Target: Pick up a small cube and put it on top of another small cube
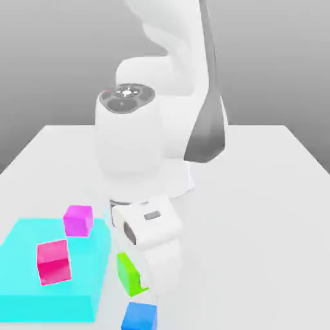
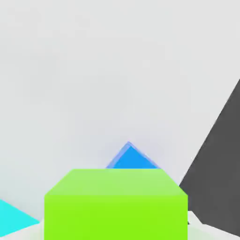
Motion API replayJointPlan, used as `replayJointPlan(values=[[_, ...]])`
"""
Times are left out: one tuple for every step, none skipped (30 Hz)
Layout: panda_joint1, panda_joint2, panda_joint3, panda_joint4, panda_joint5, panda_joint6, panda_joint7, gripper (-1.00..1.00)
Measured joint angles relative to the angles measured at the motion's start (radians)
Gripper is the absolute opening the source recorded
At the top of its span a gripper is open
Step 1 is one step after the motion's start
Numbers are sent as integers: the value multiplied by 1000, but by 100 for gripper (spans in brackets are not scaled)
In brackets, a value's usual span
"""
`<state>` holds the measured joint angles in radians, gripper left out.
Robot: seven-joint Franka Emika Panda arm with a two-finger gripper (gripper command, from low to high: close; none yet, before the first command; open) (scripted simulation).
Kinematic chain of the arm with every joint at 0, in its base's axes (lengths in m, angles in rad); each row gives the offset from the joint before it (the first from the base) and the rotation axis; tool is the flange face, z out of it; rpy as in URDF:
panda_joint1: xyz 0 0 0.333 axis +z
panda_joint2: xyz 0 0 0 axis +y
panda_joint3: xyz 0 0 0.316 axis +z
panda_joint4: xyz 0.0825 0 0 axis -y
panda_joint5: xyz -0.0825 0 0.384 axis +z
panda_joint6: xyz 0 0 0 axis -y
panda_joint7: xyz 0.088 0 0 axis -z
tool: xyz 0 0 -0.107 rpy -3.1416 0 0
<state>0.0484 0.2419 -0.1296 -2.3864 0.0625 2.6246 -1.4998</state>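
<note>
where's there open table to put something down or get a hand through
Bare table spreads over the exterior view's right, beside the arm, and along the far edge behind it. It is crowded at the near left: cyan slab carrying magenta cube and hot-pink cube, then green cube and blue cube.

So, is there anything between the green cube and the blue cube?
No. In the exterior view, just bare white table separates the green cube from the blue cube; nothing lies there.
</note>
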Motion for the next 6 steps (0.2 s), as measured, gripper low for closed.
replayJointPlan(values=[[-5, 34, 7, 5, 8, 29, -10, -100], [-12, 69, 16, 8, 14, 61, -17, -100], [-16, 89, 21, 9, 19, 79, -22, 100], [-16, 89, 21, 9, 19, 79, -22, 100], [-16, 89, 21, 9, 19, 79, -22, 100], [-16, 89, 21, 9, 19, 79, -22, 100]])
